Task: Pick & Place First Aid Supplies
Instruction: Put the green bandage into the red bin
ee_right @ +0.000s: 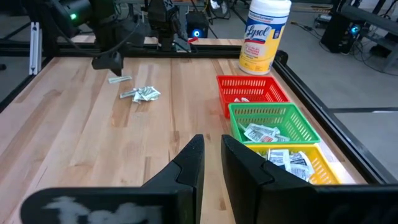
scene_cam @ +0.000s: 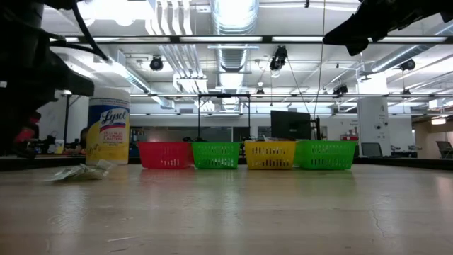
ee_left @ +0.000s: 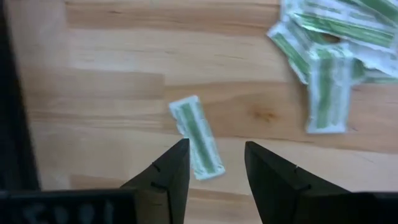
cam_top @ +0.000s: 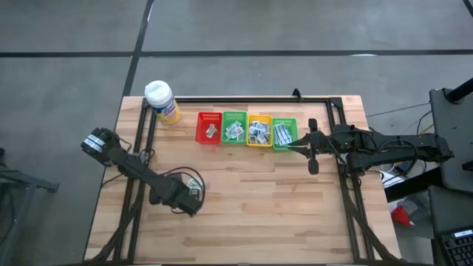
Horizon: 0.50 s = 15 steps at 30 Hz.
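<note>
Wooden tabletop, and most of the sorting looks done: the red basket, green basket, yellow basket and second green basket in the row at 12 o'clock all hold packets already. What is left, as far as I can see, sits at the table's 8 o'clock: one loose packet lying flat by itself, and just beside it a small heap of packets. The left gripper hovers over that single packet, fingers spread, holding nothing. Around it the boards are bare, with the black frame rail close at its 9 o'clock. A yellow wipes bottle stands at 11 o'clock, beside the red basket. Over at 3 o'clock the right gripper waits just beside the second green basket, its fingers nearly together and holding nothing. Between the heap and the row lies open wood.
</note>
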Each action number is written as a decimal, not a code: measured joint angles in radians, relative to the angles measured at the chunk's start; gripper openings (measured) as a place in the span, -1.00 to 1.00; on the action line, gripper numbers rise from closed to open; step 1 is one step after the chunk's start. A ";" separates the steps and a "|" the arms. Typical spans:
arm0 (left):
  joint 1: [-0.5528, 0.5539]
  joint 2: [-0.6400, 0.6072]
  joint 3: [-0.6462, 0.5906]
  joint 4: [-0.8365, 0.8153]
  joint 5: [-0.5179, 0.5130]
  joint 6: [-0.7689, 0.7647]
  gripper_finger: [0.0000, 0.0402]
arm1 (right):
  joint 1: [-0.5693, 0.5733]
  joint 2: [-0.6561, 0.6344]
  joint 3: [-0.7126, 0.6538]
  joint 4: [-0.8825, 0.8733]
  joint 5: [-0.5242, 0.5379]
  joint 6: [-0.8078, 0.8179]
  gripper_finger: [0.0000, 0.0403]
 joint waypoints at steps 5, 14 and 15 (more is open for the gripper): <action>-0.001 0.002 -0.024 0.020 0.045 0.001 -0.26 | 0.000 0.000 0.000 0.000 0.000 0.000 -0.74; -0.004 0.003 -0.087 0.107 0.066 -0.013 -0.26 | 0.000 0.000 0.000 0.000 0.000 0.001 -0.74; -0.005 0.003 -0.099 0.130 0.066 -0.016 -0.26 | 0.000 0.000 0.000 0.000 0.000 0.000 -0.74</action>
